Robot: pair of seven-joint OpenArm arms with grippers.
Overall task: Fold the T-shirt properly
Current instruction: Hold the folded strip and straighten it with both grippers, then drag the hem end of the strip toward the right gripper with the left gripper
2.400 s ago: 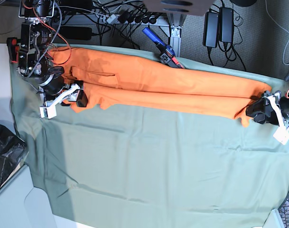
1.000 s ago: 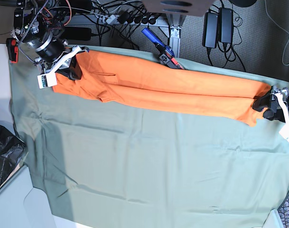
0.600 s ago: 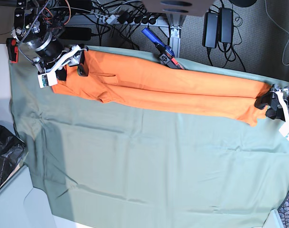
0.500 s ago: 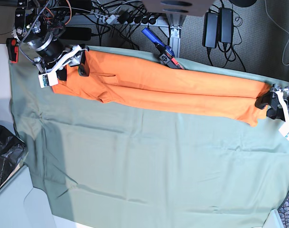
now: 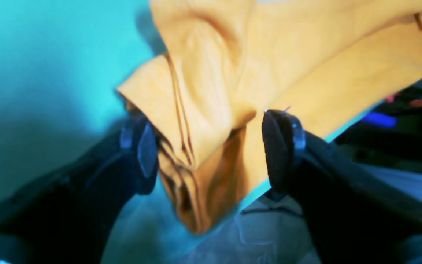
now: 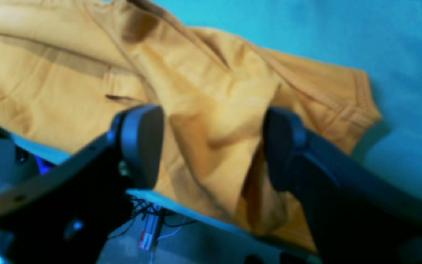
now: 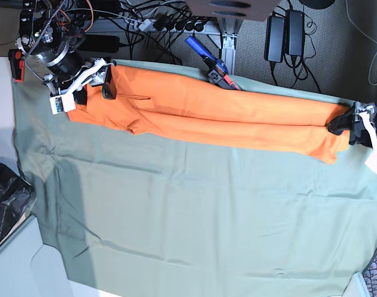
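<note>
**Ana:** Pincer state first: the left pincer (image 5: 211, 150) stands spread, its pads on either side of the hem corner of the bright orange soft-fabric T-shirt (image 7: 213, 114) with a visible gap, so it has let go. The right pincer (image 6: 211, 146) is also released, parted over the sleeve end.

**Ben:** What changed?

**Ana:** A couple of seconds ago both pincers gripped the shirt's two ends along the far edge of the large grey-green table cloth (image 7: 194, 216). It already lay stretched into a long narrow band, and since then they have opened. In the last half second the left one has moved slightly further in over the shirt's end.

**Ben:** Meaning?

**Ana:** I judge the lengthwise fold is laid down: the shirt lies doubled along the far edge, flat and taut. Gripping the band's end again with the left pincer likely comes next.

**Ben:** Any writing?

**Ana:** None readable. No label shows on the shirt; the wrist views are too blurred for print.
</note>
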